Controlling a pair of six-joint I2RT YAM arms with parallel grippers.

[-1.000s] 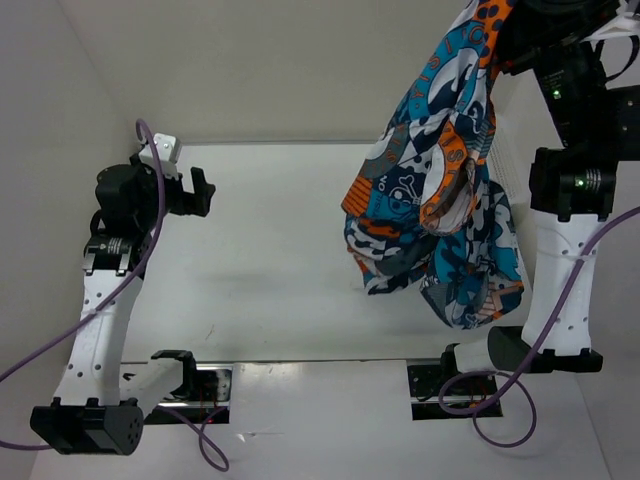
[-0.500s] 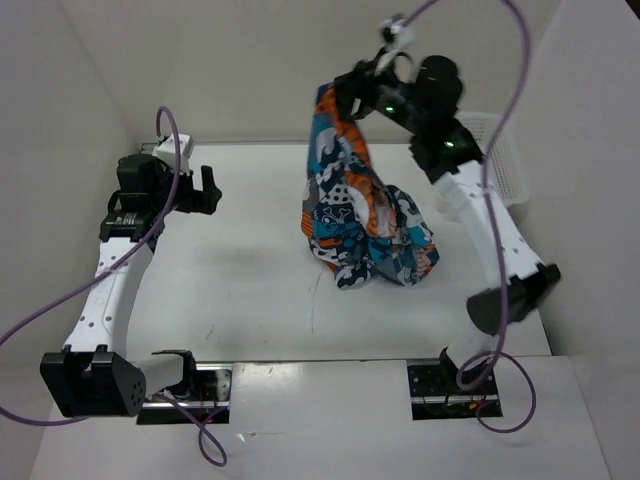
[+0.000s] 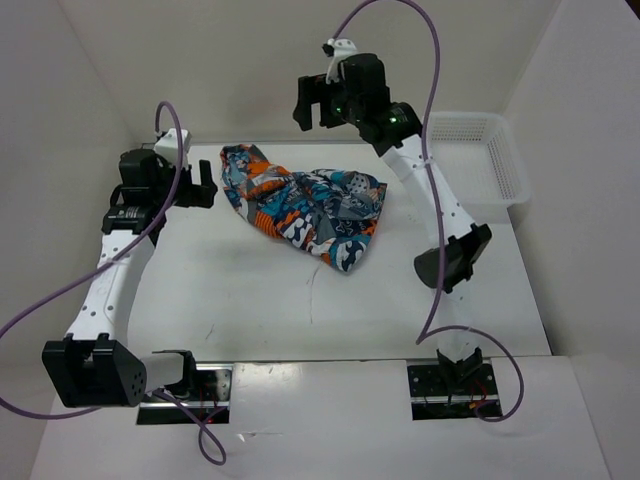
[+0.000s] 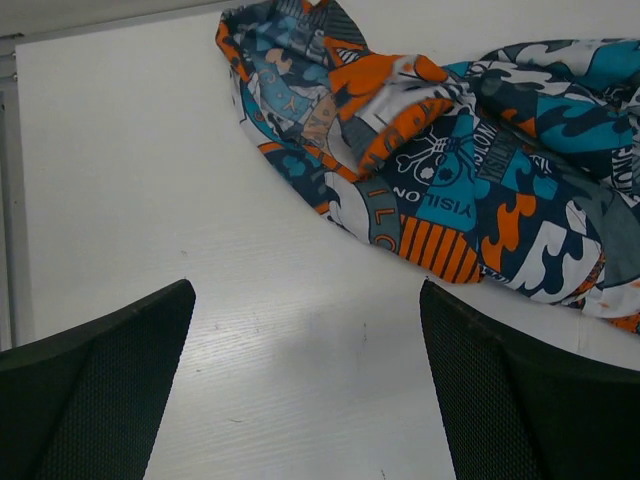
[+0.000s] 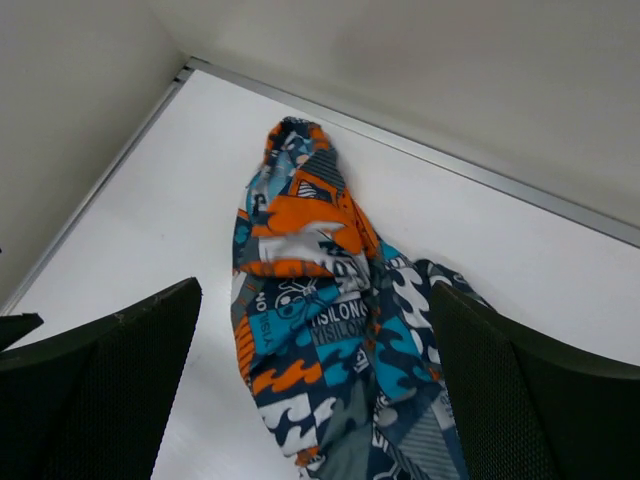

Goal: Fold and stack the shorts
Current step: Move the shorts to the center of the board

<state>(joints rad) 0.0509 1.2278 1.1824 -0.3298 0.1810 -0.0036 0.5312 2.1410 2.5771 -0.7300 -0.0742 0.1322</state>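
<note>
The shorts [image 3: 305, 205], printed in teal, orange, white and black, lie crumpled on the white table [image 3: 250, 290] toward the back. My right gripper [image 3: 312, 103] hangs high above them, open, with nothing between its fingers; its wrist view looks down on the shorts [image 5: 335, 330]. My left gripper [image 3: 203, 185] stands open just left of the heap, well above the table. In its wrist view the shorts [image 4: 450, 180] lie ahead and to the right, apart from the fingers [image 4: 520, 400].
A white mesh basket [image 3: 480, 160] stands at the back right of the table. White walls close in on the left, back and right. The right arm's elbow [image 3: 452, 255] hangs over the table's right side.
My right gripper carried the shorts from the right to the back middle, opened and let them drop onto the table. The left arm barely moved.
</note>
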